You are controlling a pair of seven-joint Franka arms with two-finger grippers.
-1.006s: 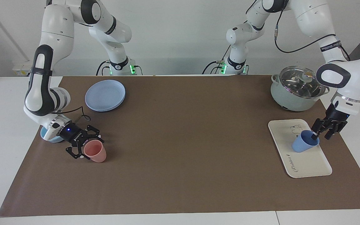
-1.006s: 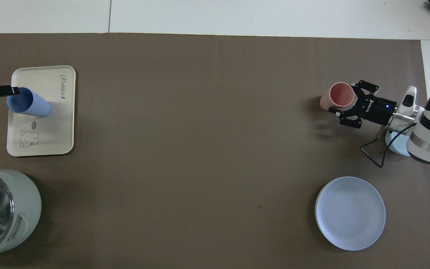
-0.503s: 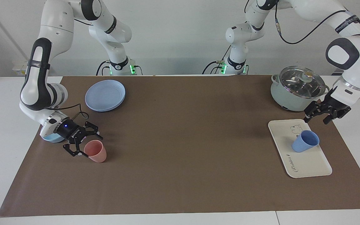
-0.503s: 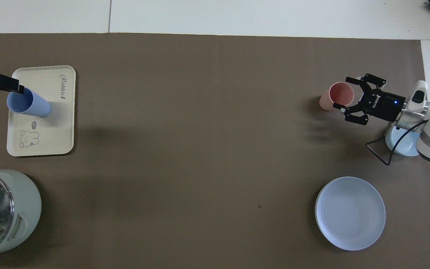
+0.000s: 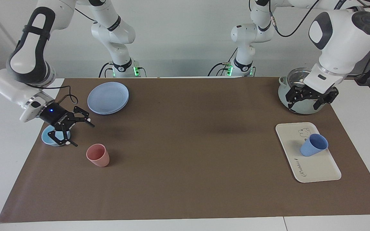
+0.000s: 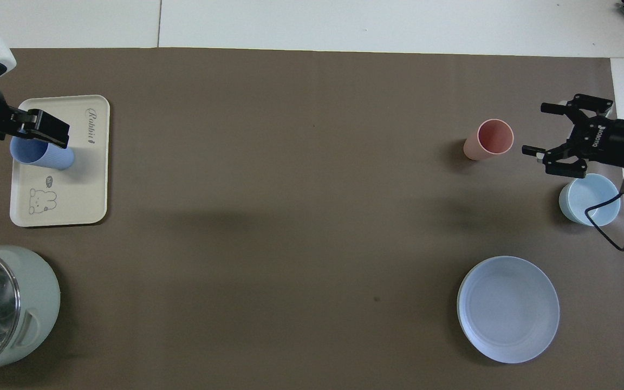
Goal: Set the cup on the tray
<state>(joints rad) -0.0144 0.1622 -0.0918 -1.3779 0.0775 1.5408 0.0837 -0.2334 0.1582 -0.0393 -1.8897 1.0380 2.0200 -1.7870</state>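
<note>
The cup (image 5: 313, 145) stands on the tray (image 5: 320, 170) — the left gripper (image 5: 311, 101) is spread open, empty, above the pot (image 5: 295, 108). The right gripper (image 5: 71, 130) — open, empty — hangs above the pink cup.

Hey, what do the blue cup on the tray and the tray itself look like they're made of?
The cup looks like matte plastic: an even periwinkle colour, thin rim, no shine, with fine ribs down its side in the overhead view. The tray it stands on looks like matte plastic or melamine, possibly a fibre blend: flat cream surface, moulded raised rim, rounded corners, printed bear and lettering. Neither can be told for certain by look alone.
</note>
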